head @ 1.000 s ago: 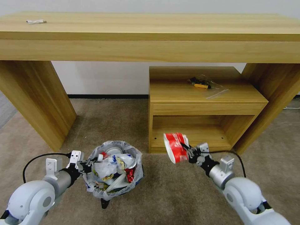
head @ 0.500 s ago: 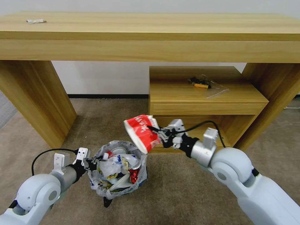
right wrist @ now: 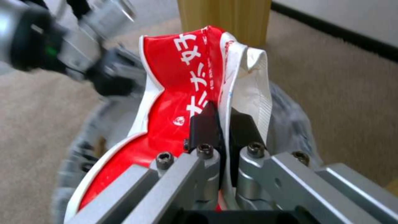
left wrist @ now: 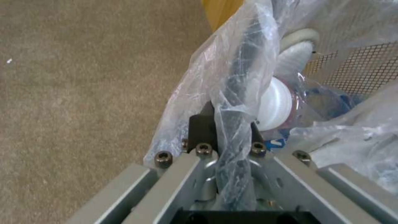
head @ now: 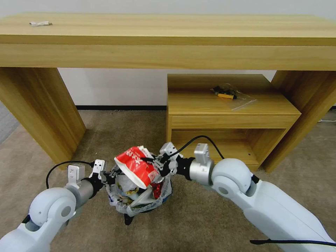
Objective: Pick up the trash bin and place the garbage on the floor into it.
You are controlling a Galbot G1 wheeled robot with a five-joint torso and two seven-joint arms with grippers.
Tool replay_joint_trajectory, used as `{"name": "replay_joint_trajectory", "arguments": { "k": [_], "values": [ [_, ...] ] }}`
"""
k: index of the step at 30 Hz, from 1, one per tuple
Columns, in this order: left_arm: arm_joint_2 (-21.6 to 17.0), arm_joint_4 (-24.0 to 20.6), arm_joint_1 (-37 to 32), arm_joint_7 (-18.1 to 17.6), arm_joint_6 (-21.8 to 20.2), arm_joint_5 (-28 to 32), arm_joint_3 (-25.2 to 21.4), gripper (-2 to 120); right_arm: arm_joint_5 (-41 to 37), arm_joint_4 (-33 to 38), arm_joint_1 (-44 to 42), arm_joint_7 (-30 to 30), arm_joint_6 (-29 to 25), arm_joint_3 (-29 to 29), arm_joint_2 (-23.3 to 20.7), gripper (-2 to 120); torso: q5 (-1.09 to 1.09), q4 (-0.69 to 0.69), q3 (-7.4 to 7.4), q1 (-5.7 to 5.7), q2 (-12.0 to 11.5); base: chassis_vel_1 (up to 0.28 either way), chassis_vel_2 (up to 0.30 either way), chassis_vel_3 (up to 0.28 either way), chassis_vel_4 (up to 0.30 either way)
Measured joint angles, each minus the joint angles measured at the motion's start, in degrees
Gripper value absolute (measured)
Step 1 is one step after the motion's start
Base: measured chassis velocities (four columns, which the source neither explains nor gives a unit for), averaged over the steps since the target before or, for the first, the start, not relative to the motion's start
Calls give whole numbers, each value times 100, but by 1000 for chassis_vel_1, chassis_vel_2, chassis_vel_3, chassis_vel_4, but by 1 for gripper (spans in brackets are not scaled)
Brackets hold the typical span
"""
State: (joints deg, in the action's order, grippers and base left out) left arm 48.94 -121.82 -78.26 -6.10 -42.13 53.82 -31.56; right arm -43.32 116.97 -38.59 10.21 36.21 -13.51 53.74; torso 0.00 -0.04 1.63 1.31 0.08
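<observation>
left gripper [left wrist: 226, 124] clamped on trash bin [head: 140, 206] rim, mesh wall seen from left wrist, right gripper [right wrist: 222, 124] pinching red-white carton [head: 136, 168] over bin, head view shows floor [head: 196, 217]

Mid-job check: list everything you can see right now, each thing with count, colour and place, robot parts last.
trash bin: one, black with a crinkled clear liner, held off the carpet, already full of litter.
red-white carton: one, crumpled, over the bin's mouth.
carpet: beige-brown, under everything.
long table: one, light wood, against the wall.
white scrap: one, on the table's far left.
low shelf unit: one, light wood, under the table at right.
clear bag with a yellow-black item: one, on top of the shelf unit.
left gripper: shut on the bin's rim and liner.
right gripper: shut on the carton's edge.
</observation>
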Motion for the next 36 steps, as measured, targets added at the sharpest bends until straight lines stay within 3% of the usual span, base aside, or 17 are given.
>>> {"name": "replay_joint_trajectory", "arguments": {
  "k": [17, 24, 36],
  "values": [
    [-204, -191, 2, -312, -1, 479, -1, 0, 308, -568, 89, -59, 31, -371, 239, 0, 0, 0, 0, 0, 0, 0, 0, 0, 0],
    [-211, -308, -37, -456, -1, 630, 16, 0, 329, -822, 130, -360, -39, -517, 409, 0, 0, 0, 0, 0, 0, 0, 0, 0, 0],
    [-118, -238, -112, -478, -1, 600, 13, 0, 311, -676, 60, -595, -137, -513, 376, 40, 0, -1, -1, 0, 0, 0, 0, 0, 0]
  ]
}}
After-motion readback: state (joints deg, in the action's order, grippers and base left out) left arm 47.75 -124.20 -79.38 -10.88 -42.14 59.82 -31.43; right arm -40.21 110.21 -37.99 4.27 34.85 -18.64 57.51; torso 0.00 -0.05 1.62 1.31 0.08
